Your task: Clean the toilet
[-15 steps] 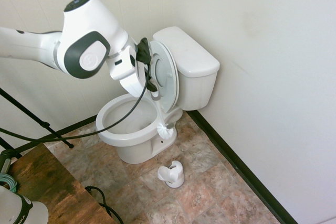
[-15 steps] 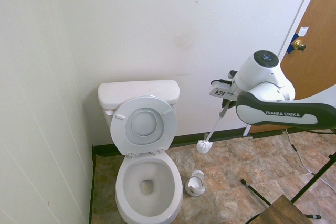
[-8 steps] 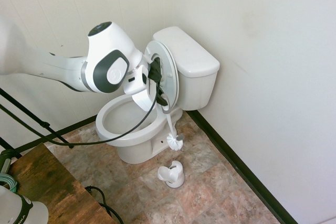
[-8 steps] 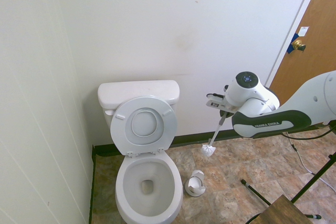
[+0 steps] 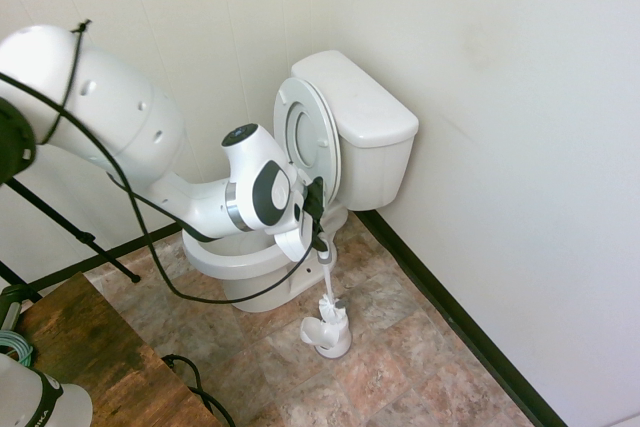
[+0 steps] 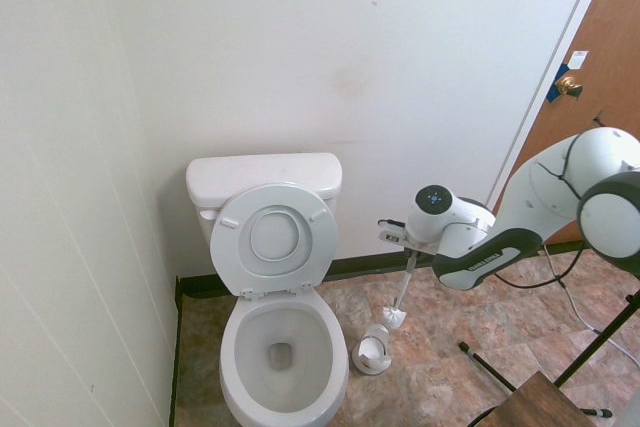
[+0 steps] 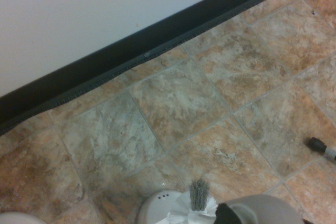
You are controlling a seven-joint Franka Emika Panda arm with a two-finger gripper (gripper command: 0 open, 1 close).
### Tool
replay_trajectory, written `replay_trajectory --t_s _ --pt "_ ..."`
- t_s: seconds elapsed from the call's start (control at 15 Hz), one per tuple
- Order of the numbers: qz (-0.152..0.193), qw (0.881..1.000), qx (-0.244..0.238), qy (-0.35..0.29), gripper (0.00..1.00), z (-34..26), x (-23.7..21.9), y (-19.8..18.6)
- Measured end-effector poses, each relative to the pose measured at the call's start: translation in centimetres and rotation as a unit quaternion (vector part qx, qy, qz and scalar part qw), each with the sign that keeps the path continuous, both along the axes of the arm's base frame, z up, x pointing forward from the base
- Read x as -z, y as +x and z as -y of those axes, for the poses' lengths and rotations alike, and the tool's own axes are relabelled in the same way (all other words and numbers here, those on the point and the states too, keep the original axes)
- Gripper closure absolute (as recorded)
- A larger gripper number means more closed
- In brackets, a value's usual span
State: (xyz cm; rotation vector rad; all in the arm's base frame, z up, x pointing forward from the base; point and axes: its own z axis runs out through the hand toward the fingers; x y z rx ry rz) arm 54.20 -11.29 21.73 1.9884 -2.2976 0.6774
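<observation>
The white toilet (image 5: 365,137) (image 6: 263,177) stands against the wall with its lid and seat raised, and the arm hides part of its bowl in the first exterior view. My gripper (image 5: 322,244) (image 6: 410,250) hangs low beside the bowl, shut on the handle of a white toilet brush. The brush head (image 5: 331,305) (image 6: 396,318) hangs just above the rounded white holder (image 5: 327,337) (image 6: 372,352) on the floor. In the wrist view the bristles (image 7: 198,195) sit right over the holder (image 7: 157,209).
A dark baseboard (image 7: 131,51) runs along the wall behind the tiled floor (image 7: 173,103). A wooden table (image 5: 90,367) stands in the near corner. A brown door (image 6: 590,97) is to the right of the toilet wall.
The arm has swung down. The brush went from beside the bowl's rim down to just over its holder on the floor. The gripper stayed shut.
</observation>
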Motion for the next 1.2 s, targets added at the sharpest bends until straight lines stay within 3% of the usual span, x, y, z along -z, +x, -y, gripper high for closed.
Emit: replay_trajectory --t_s 0.53,0.8,1.2 --pt "-0.03 0.999 0.001 0.018 1.0 0.0 8.2 2.4" --pt "-0.015 1.0 -0.005 0.025 1.0 -0.5 7.8 2.2" --pt "0.018 0.999 -0.006 0.028 1.0 0.3 5.3 -2.7"
